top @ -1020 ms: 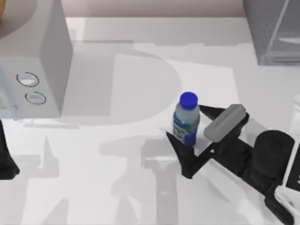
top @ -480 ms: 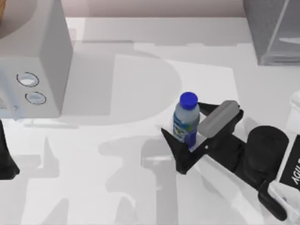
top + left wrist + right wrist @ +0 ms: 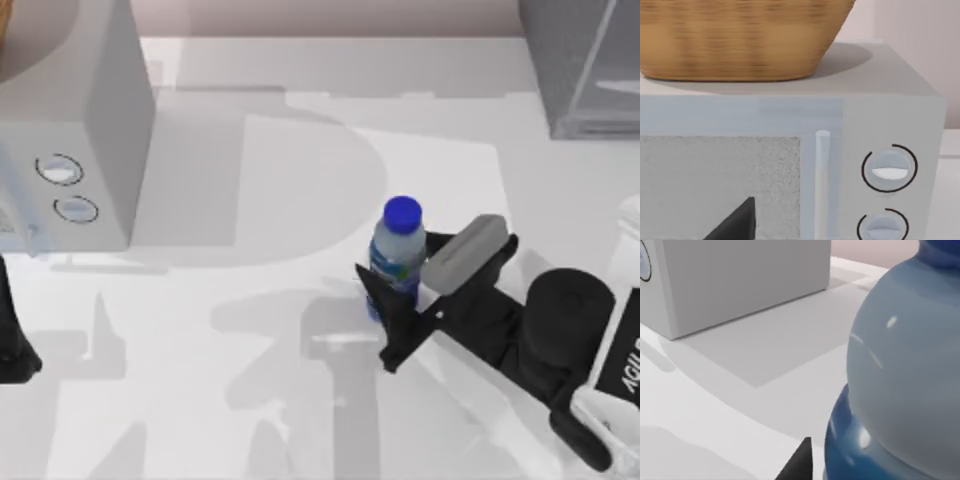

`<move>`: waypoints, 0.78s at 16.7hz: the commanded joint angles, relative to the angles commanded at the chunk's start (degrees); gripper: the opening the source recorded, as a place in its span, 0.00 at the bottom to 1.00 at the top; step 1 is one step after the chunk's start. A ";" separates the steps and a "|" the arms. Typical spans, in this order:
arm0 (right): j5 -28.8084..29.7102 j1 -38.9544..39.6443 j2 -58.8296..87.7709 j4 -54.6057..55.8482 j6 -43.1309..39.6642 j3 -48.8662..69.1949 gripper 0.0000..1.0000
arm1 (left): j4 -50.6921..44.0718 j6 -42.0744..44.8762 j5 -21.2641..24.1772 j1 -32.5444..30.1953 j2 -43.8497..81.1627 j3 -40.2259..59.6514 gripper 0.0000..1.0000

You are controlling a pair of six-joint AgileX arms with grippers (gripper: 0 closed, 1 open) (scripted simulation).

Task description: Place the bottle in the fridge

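glossy see-through plastic bottle (image 3: pixel 397 258) with a smooth blue cap, matte black right gripper (image 3: pixel 405 283) fingers, woven wicker basket (image 3: pixel 740 37), smooth matte grey box (image 3: pixel 75 130) with shiny dials, matte white table (image 3: pixel 250 330), grey fridge (image 3: pixel 575 60)

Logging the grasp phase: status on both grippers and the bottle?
Right gripper shut on the bottle, upright on table mid-right. Left arm parked at left edge. Fridge far right; path open.

The right gripper (image 3: pixel 398 285) reaches in from the near right, fingers closed on the bottle (image 3: pixel 398 250); the left arm sits parked at the left edge.
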 joint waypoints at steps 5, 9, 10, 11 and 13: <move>0.00 0.00 0.00 0.00 0.00 0.00 0.10 | 0.00 0.00 0.00 0.00 0.00 0.00 1.00; 0.00 0.00 0.00 0.00 0.00 0.00 0.01 | 0.00 0.00 0.00 0.00 0.00 0.00 1.00; 0.00 0.00 0.00 0.00 0.00 0.00 0.01 | 0.00 0.00 0.00 0.00 0.00 0.00 1.00; 0.00 0.00 0.00 0.00 0.00 0.00 0.01 | 0.00 0.00 0.00 0.00 0.00 0.00 1.00; 0.00 0.00 0.00 0.00 0.00 0.00 0.01 | 0.00 0.00 0.00 0.00 0.00 0.00 1.00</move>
